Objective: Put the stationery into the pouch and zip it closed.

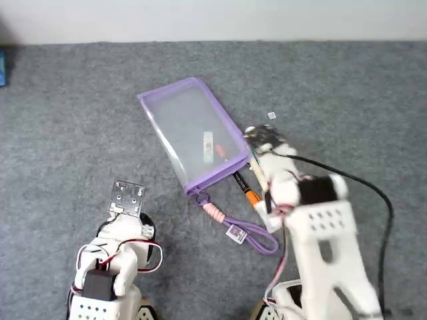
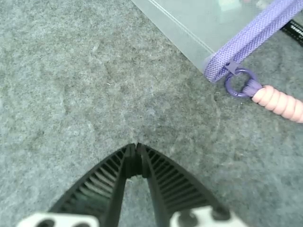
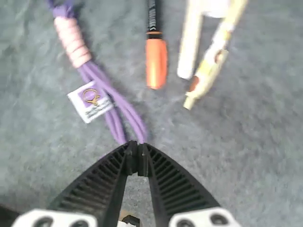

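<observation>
The high view looks steeply down on the grey counter (image 1: 60,107), with the arms at its near edge. The left wrist view sits close to the counter and faces past the left tool (image 2: 137,146) to the pouch (image 2: 189,19) corner. The right wrist view faces past the right tool (image 3: 137,144) to the strap (image 3: 124,116). Both patches lie within the high view.

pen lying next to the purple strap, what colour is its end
Orange, on a black barrel. The pen shows best in the right wrist view.

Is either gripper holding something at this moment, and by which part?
The left gripper is shut on nothing, over the grey mat. The right gripper is shut where the purple strap loop ends; it does not pinch it.
</observation>
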Controlling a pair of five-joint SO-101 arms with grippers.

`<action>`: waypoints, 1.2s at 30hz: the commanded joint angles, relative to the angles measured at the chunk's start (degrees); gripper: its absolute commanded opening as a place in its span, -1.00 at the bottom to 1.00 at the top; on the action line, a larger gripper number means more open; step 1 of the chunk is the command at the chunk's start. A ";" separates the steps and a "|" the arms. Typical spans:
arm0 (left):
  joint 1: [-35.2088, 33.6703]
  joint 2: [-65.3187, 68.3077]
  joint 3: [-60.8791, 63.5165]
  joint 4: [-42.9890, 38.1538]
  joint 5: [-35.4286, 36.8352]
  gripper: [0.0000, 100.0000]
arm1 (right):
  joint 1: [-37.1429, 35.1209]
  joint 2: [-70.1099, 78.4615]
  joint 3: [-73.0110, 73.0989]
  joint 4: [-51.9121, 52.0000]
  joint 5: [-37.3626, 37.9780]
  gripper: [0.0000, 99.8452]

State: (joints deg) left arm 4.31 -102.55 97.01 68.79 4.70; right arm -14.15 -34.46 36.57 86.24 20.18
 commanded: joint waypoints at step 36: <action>0.09 0.09 -0.48 0.35 -0.18 -0.97 | -20.88 52.53 -26.46 -14.55 -0.79 -0.78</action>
State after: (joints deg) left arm 4.31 -102.55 97.01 68.79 4.70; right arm -34.64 17.85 12.48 72.35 20.00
